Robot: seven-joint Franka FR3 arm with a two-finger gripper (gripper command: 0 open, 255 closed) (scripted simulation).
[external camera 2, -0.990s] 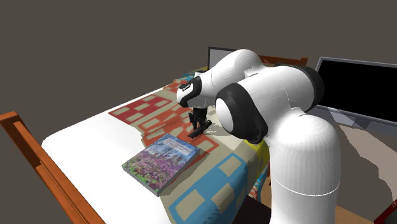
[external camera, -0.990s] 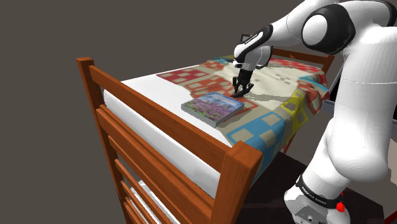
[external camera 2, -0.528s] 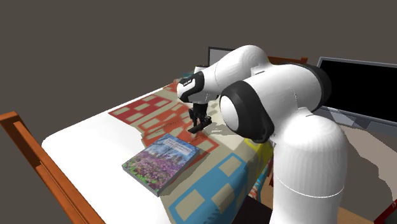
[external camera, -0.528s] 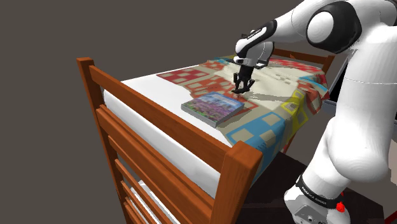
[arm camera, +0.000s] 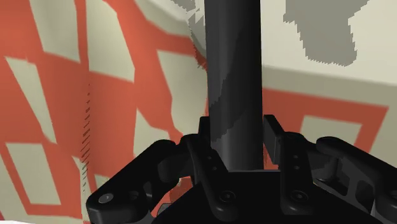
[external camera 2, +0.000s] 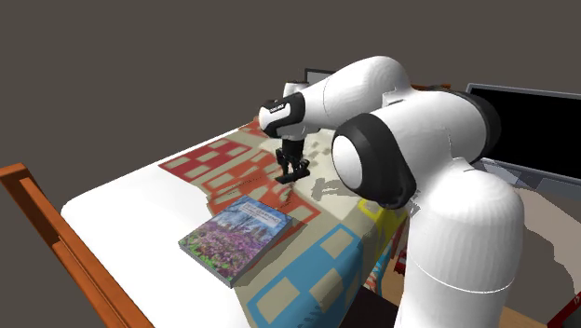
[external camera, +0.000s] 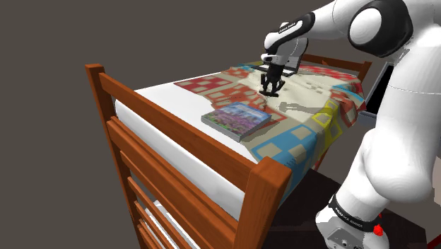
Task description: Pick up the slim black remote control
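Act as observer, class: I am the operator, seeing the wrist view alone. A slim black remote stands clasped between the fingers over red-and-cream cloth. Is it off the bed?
Observer: Yes. In the shoulder view the gripper hangs clear above the quilt, the remote in it, its shadow falling apart from it.
Operator: Anything lying nearby?
Observer: A book lies flat on the quilt, between the gripper and the wooden bed end.
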